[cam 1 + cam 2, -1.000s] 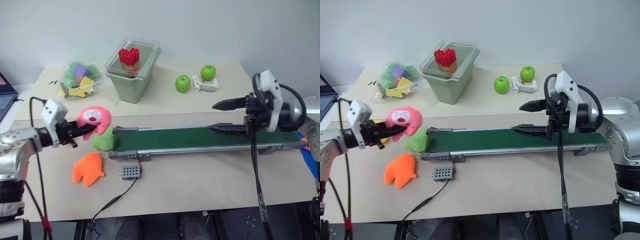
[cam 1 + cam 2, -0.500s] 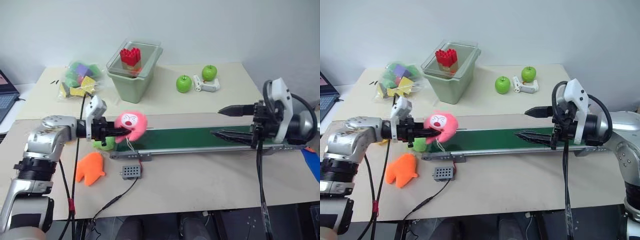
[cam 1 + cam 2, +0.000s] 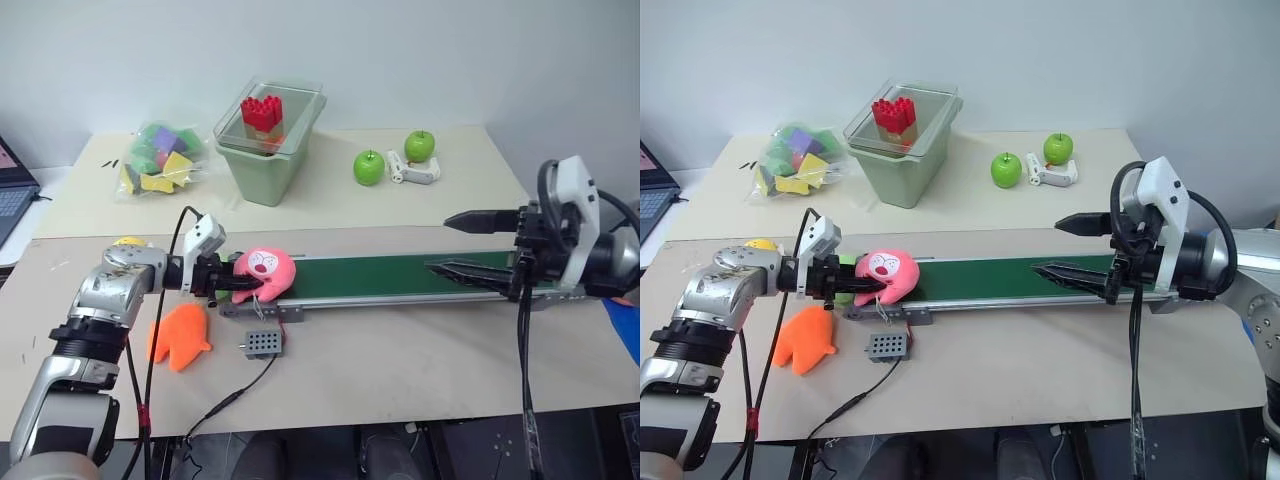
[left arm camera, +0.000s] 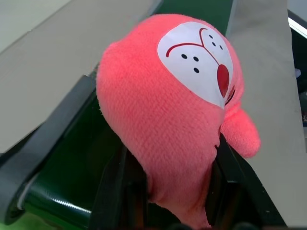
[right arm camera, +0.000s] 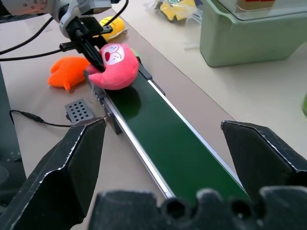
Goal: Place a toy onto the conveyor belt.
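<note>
The left end effector (image 3: 232, 284) is pinching the toy (image 3: 264, 271), with the toy at the left end of the belt (image 3: 400, 277), over the green surface; whether it rests on the belt cannot be told. The right end effector (image 3: 462, 245) is spread wide and hangs over the belt's right end, holding nothing. An orange plush (image 3: 178, 336) and the control box (image 3: 261, 344) lie on the bench (image 3: 400, 360) near its front edge, just in front of the belt's left end
</note>
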`<state>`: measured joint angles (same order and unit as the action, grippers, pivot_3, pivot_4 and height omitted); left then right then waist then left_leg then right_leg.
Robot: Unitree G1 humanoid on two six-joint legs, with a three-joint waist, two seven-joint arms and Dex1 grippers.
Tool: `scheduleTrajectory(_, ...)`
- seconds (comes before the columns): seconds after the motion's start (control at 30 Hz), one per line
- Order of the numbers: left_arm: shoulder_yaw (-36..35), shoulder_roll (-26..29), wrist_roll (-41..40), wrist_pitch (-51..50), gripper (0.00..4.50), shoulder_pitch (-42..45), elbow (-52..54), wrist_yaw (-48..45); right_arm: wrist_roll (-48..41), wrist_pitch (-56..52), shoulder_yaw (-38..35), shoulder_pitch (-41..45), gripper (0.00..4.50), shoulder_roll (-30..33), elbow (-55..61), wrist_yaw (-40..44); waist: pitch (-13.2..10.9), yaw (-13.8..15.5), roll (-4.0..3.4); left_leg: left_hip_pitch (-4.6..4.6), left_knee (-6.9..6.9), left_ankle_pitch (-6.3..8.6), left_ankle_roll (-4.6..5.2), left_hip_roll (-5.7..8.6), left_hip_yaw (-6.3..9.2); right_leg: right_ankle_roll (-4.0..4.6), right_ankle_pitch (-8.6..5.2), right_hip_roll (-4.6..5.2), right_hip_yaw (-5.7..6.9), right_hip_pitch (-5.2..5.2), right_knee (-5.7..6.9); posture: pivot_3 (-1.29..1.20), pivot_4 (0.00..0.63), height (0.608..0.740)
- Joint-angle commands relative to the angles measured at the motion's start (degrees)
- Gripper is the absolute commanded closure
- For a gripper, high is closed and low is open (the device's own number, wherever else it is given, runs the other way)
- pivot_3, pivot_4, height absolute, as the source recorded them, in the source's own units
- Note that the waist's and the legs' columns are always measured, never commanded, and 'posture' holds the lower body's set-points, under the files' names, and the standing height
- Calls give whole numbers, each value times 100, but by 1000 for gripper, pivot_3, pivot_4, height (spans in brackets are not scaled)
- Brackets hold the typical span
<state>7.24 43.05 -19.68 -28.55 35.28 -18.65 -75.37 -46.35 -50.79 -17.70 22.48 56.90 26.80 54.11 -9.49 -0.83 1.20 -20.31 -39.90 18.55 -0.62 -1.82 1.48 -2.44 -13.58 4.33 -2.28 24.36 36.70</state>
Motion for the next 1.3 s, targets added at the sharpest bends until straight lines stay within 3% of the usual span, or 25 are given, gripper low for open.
scheduleTrajectory(0.03, -58, 58, 135, 282, 2505, 0, 75, -39, -121, 53, -209, 52, 0, 92, 116, -61, 0, 0, 0, 0, 0, 0, 0, 0, 0, 0, 0, 0, 0, 0, 0, 0, 150, 740)
scheduleTrajectory(0.1, -97, 61, 154, 298, 2116, 0, 114, -20, -122, 67, -204, 46, 0, 90, 118, -68, 0, -2, 0, 0, 0, 0, 0, 0, 0, 0, 0, 0, 0, 0, 0, 0, 150, 740)
scheduleTrajectory(0.13, -120, 61, 149, 280, 1600, 5, 158, -17, -115, 78, -198, 45, 0, 90, 111, -68, 0, -1, 0, 0, 0, 0, 0, 0, 0, 0, 0, 0, 0, 0, 0, 0, 150, 740)
scheduleTrajectory(0.3, -234, 10, 64, 175, 20, 67, 388, 109, -67, 142, -133, 101, 0, 83, 37, -37, 0, 2, 0, -1, 0, 0, 0, 0, 0, 0, 0, 0, 0, 0, -1, 0, 150, 740)
scheduleTrajectory(0.77, -703, 253, -509, -742, 20, 377, 1383, 246, 84, 270, -115, 120, 0, 185, -121, 93, 0, -7, 0, 0, -2, 0, 0, 0, 1, 0, 0, 0, -1, 0, 0, 0, 150, 740)
scheduleTrajectory(0.97, -884, 801, -326, -450, 20, 295, 1806, 339, 462, 519, -79, -113, 0, 428, -302, 172, -1, -4, 1, 1, 0, 1, 1, -1, -1, -1, 0, 0, -2, 1, -2, 0, 150, 740)
scheduleTrajectory(1.3, -1375, 835, -470, -548, 20, 137, 2235, 923, 979, 1031, 162, -21, 0, 394, -836, 313, -2, 5, 2, 0, -1, 0, 1, -1, -2, -1, -1, 0, -3, -1, -2, 0, 150, 740)
